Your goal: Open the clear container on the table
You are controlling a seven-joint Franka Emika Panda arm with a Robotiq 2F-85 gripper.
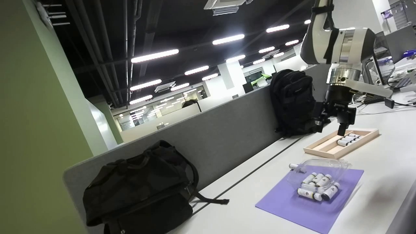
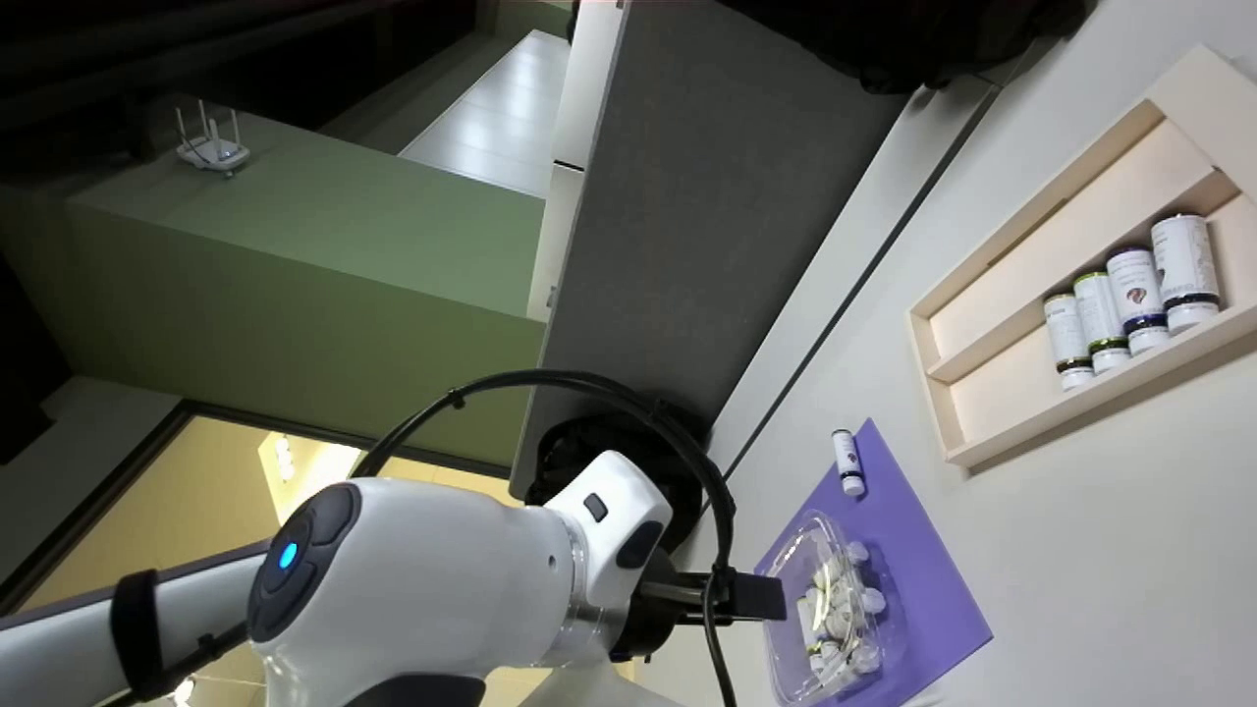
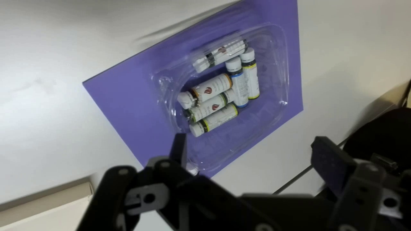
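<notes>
The clear container (image 1: 338, 169) is a small see-through plastic box on a purple mat on the pale table (image 1: 386, 169). Several white-labelled bottles (image 3: 213, 86) show through it. It also shows in an exterior view (image 2: 781, 653) and in the wrist view (image 3: 284, 102). I cannot tell whether its lid is shut. My gripper (image 3: 250, 141) is open with nothing between its fingers. It is above the table, apart from the container. In the wrist view one finger overlaps the container's near edge. The gripper also shows in both exterior views (image 1: 331, 125) (image 2: 761, 596).
The purple mat (image 1: 279, 198) lies under the container. A loose bottle (image 2: 847, 462) lies at the mat's corner. A wooden tray (image 2: 938, 412) holding several bottles stands nearby. A grey partition (image 1: 227, 143) runs along the table, with two black backpacks (image 1: 139, 188) (image 1: 292, 100) against it.
</notes>
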